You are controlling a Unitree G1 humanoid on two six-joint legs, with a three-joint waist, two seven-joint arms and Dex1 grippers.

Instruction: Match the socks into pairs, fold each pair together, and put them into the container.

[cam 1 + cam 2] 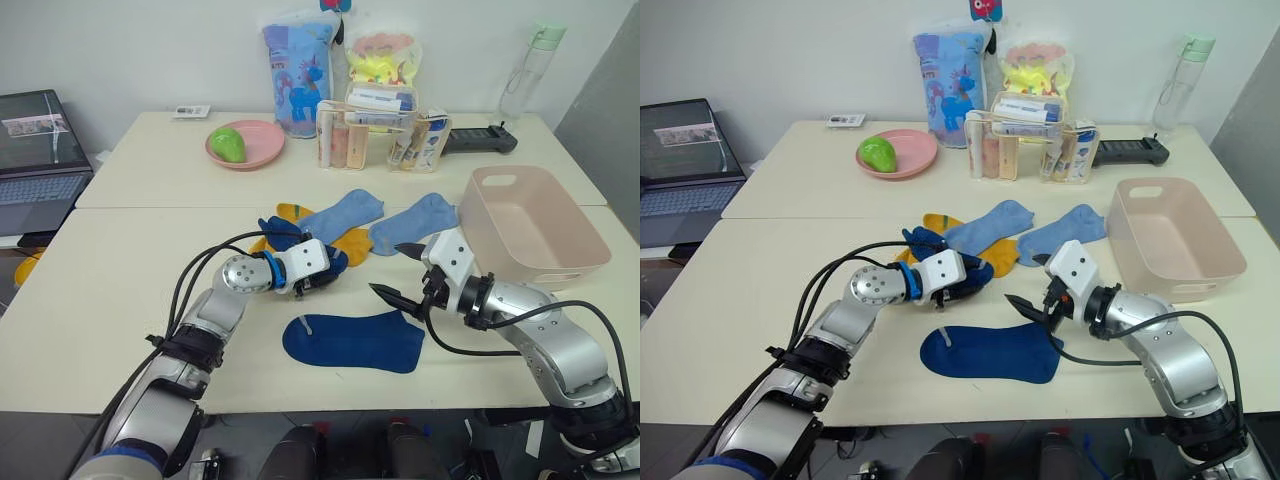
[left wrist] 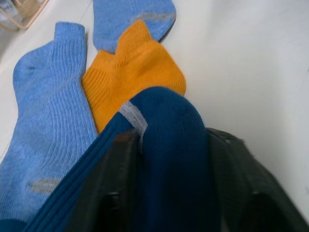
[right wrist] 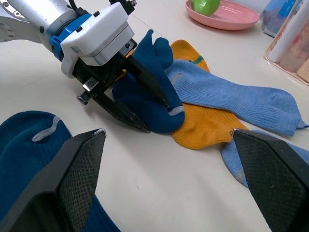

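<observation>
Your left gripper (image 3: 145, 108) is closing on a limp navy sock (image 3: 149, 92); right gripper (image 1: 405, 272) gapes empty. Grasp cuffs.

On my far table (image 1: 150, 170) I see a pink plate (image 1: 262, 145) with a green fruit (image 1: 229, 144) on it. Right of it stands a clear organiser (image 1: 380, 135) of bottles and tubes, with a blue pouch (image 1: 297, 75) and a yellow pouch (image 1: 382, 58) behind. Further right lie a black remote (image 1: 482, 140) and a clear bottle (image 1: 531, 70). A small white card (image 1: 191, 111) sits far left, and a laptop (image 1: 38, 155) is open at the left edge.
</observation>
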